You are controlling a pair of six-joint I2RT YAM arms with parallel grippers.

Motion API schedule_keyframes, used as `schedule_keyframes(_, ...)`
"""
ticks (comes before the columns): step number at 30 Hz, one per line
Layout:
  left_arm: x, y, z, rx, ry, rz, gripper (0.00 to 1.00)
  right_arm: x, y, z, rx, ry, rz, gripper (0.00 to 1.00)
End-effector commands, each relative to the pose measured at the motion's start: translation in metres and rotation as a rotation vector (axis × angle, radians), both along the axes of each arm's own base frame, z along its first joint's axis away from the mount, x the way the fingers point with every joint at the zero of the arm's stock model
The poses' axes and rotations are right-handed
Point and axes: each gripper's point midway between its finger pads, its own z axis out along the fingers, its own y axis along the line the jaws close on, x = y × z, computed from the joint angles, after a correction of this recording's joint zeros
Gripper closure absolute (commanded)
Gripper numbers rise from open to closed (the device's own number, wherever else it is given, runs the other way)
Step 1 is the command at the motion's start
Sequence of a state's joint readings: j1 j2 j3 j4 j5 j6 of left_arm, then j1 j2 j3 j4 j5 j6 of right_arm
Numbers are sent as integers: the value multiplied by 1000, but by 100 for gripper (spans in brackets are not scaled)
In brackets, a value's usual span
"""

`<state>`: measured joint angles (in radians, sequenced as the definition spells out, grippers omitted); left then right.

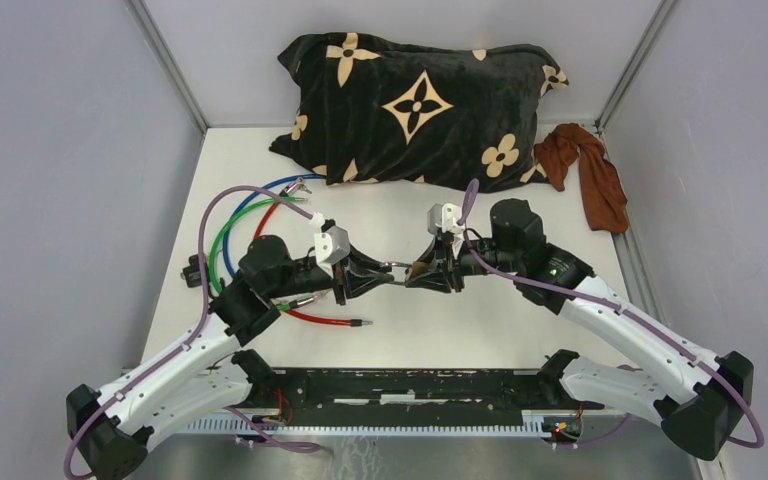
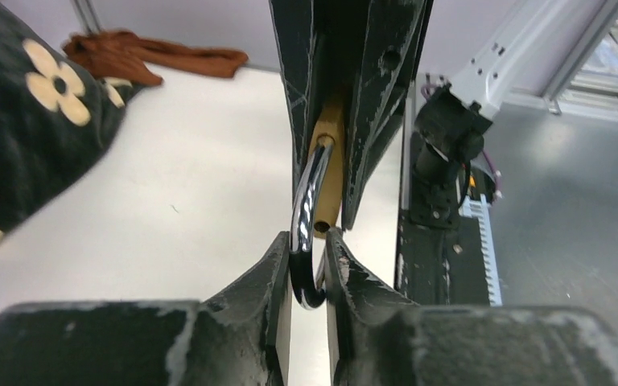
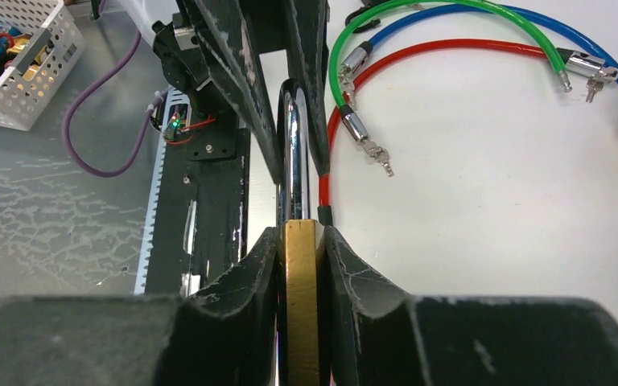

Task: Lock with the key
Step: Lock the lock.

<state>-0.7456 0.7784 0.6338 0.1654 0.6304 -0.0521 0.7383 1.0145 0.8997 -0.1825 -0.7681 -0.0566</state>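
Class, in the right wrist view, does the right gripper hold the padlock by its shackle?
No: the right gripper clamps the brass body, and the steel shackle juts out beyond its fingertips.

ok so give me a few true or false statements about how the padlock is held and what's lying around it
1. The right gripper is clamped on the body of the brass padlock. True.
2. The shackle sits between the fingers of the left gripper. True.
3. The cable locks lie on the right arm's side. False: they lie beside the left arm.
4. The brown cloth is draped over the pillow. False: it lies on the table beside the pillow.
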Motion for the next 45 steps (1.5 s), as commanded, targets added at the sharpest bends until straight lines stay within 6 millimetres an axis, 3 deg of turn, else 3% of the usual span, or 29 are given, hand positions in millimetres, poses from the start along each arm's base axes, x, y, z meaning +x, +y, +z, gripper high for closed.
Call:
schedule_keyframes(1,-18,3,-17,102,47,-89,72,8,7,67,155,-233,18,100)
schedule_keyframes(13,-9,3,10,91,-60,-68,51,-4,9,48,86,-199,107,100)
schedule_keyframes(18,-2,-1,16,72,-51,-52,50,-7,11,50,93,-204,120,100)
schedule_keyframes(20,-3,-3,14,71,-21,-63,56,-7,12,50,93,-206,122,100)
schedule_keyframes(26,-7,-3,-1,114,16,-91,97,-9,11,55,107,-218,123,100)
schedule_keyframes(31,-4,-4,17,64,1,-66,98,-6,10,51,106,-219,101,100)
schedule_keyframes(33,5,-2,32,16,-31,-9,98,-1,8,52,118,-226,58,74)
schedule_keyframes(35,8,0,44,-31,-30,24,98,4,4,53,141,-233,9,40)
schedule_keyframes(36,7,1,49,-54,-29,23,98,7,1,51,150,-221,-21,32)
schedule_keyframes(37,3,2,52,-71,-26,12,98,9,-2,55,178,-231,-44,14)
schedule_keyframes(38,0,2,57,-90,-25,2,98,10,-4,54,198,-221,-59,2)
schedule_keyframes(45,-12,7,71,-166,-23,-42,98,3,-15,49,364,-112,-55,2)
